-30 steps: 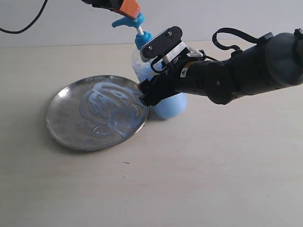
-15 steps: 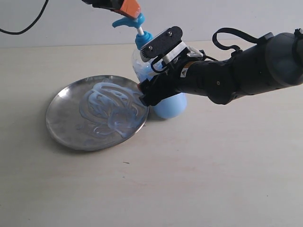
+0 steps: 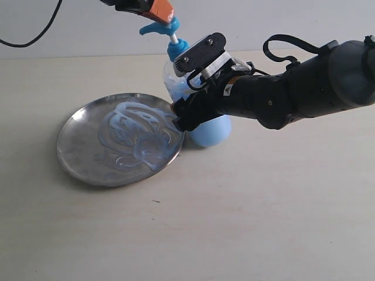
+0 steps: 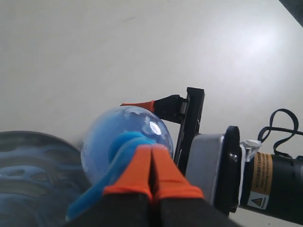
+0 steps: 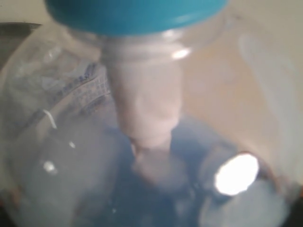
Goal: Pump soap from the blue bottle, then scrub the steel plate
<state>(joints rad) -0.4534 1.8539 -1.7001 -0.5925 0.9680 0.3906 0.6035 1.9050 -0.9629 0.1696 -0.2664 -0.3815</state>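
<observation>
- The right gripper (image 3: 186, 108) has its jaws spread wide with the blue bottle (image 3: 211, 132) between them. It appears to clasp the bottle's round body and brace it at a tilt toward the plate. The right wrist view is filled by clear plastic and pale liquid.
- The left gripper (image 4: 151, 175) has its orange fingers (image 4: 137, 170) pressed together with nothing between them. They sit right on top of the bright blue pump head (image 3: 161, 26), touching it or very nearly.
- The steel plate (image 3: 79, 146) lies flat on the table (image 3: 263, 222), just beside the bottle on the side the spout faces. Its near rim almost meets the right gripper's front finger.
- The soap (image 3: 137, 134) is already out, with whitish-blue swirls covering much of the plate's middle and running toward the rim nearest the bottle.
- Progress, as a judgement: the pumping step looks largely done, or is on a last press, since both grippers are at the bottle.
- The looping streaks hint at some spreading, but no sponge or brush is in view, so proper scrubbing seems left to do.
- Before that, the right gripper must let go of the bottle.
</observation>
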